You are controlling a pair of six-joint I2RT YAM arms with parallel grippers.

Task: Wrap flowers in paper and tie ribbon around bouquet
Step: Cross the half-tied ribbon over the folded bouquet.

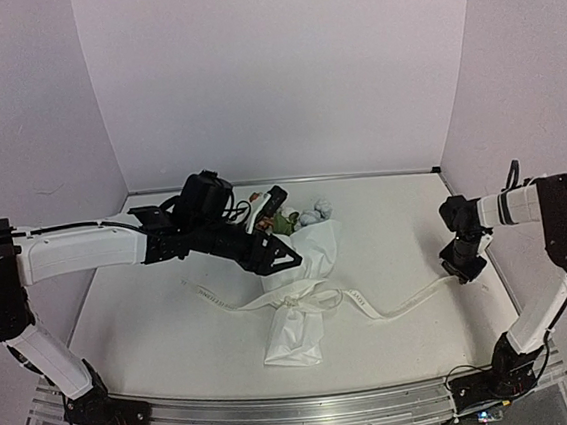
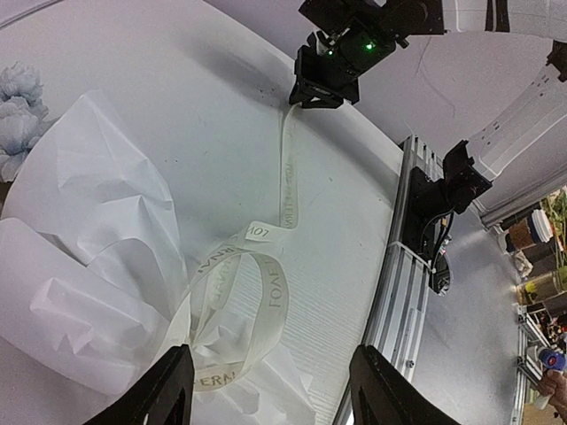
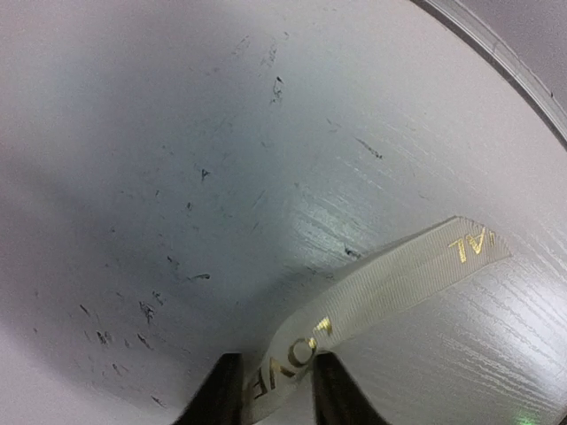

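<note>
**Ribbon's round the bouquet, right side has one tail**

The white table (image 1: pixel 153 315) takes up most of the view, and both arms reach in from the near edge. The left arm (image 1: pixel 76 248) stretches across toward the middle, while the right arm (image 1: pixel 555 216) stays over by the right edge.

The bouquet (image 1: pixel 302 301) lies mid-table with its narrow end near and its wide end far. The paper (image 2: pixel 80 221) is crinkly and flares out around it.

The ribbon (image 1: pixel 393 307) loops around the waist of the cone and has gold lettering on it. One tail trails off to the left on the table. The other runs right, all the way to the right arm.

The flowers (image 1: pixel 304 216) poke out the far end: pale blue-white blooms, a bit of orange, some green.

The left gripper (image 2: pixel 275 398) sits over the paper just near the blooms, fingers spread wide with nothing between them. I can't tell if it touches the paper.

The right gripper (image 3: pixel 276 394) is low at the table, fingers narrow and pinching that right tail, which lifts up off the surface into them.
</note>
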